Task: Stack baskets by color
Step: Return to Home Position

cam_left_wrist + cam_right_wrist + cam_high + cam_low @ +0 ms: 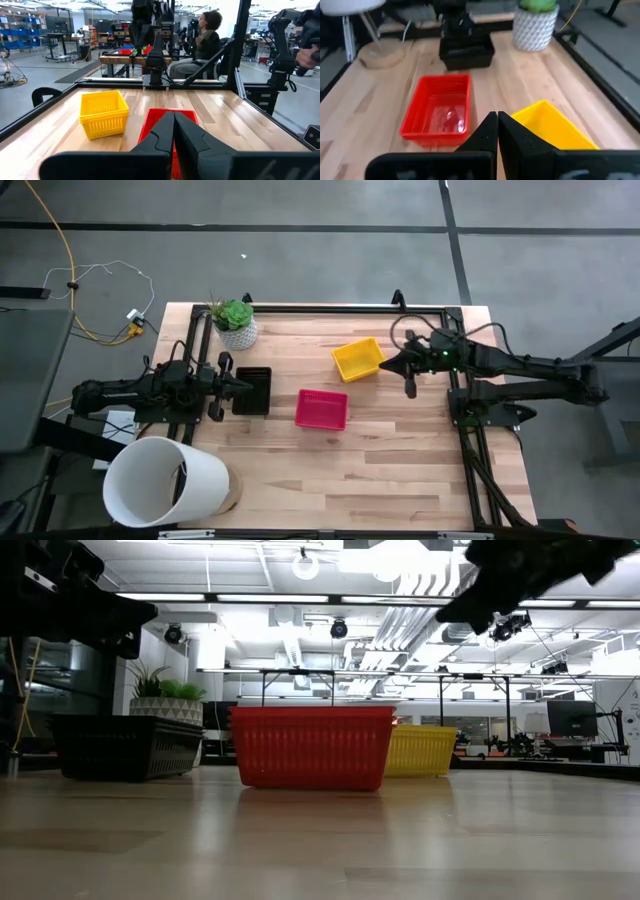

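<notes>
Three baskets stand on their bottoms on the wooden table: a black one at the left, a pink-red one in the middle and a yellow one farther back to the right. My left gripper is shut and hangs level over the black basket's left part, touching nothing that shows. My right gripper is shut in the air just right of the yellow basket. The red basket and the black basket show beyond my right gripper.
A white pot with a green plant stands at the table's far left. A lamp with a large white shade stands at the near left corner. Black frame rails run along the table's edges. A person sits beyond the table.
</notes>
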Tool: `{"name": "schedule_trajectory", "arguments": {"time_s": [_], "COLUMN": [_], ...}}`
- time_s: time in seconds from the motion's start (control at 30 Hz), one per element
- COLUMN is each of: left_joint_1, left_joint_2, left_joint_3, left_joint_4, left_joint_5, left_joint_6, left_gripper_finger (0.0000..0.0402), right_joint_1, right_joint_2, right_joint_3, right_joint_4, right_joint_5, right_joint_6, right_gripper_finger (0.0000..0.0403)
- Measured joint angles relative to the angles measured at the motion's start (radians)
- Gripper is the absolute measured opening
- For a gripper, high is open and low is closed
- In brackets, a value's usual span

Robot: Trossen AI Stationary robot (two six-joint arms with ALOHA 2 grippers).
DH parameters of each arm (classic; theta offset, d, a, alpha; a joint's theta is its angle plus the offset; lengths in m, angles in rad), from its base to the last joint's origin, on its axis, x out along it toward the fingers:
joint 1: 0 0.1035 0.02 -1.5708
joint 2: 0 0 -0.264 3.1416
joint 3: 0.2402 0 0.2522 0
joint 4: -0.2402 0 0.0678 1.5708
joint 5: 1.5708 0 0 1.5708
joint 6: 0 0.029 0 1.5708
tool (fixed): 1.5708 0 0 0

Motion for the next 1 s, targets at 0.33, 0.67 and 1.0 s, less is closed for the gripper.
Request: {"name": "schedule_trajectory", "arguments": {"time_s": [0.33,0.67,1.0], "left_joint_1": [0.000,0.000,0.000], "left_joint_2": [0.000,0.000,0.000], "left_joint_3": [0.000,0.000,0.000], "left_joint_4": [0.000,0.000,0.000], "left_joint_5": [0.000,0.000,0.000], "left_joint_6": [0.000,0.000,0.000], "left_gripper_finger": [0.0001,0.0001,0.0001], "right_joint_1": [-0.105,0.110,0.192], "right_joint_2": [-0.339,-0.479,-0.615], "right_joint_3": [-0.261,-0.589,-0.598], "right_joint_4": [0.160,0.441,0.256], "right_joint_5": [-0.045,0.193,0.306], "right_joint_6": [0.089,0.125,0.080], "right_gripper_finger": [0.0000,0.0000,0.0000]}}
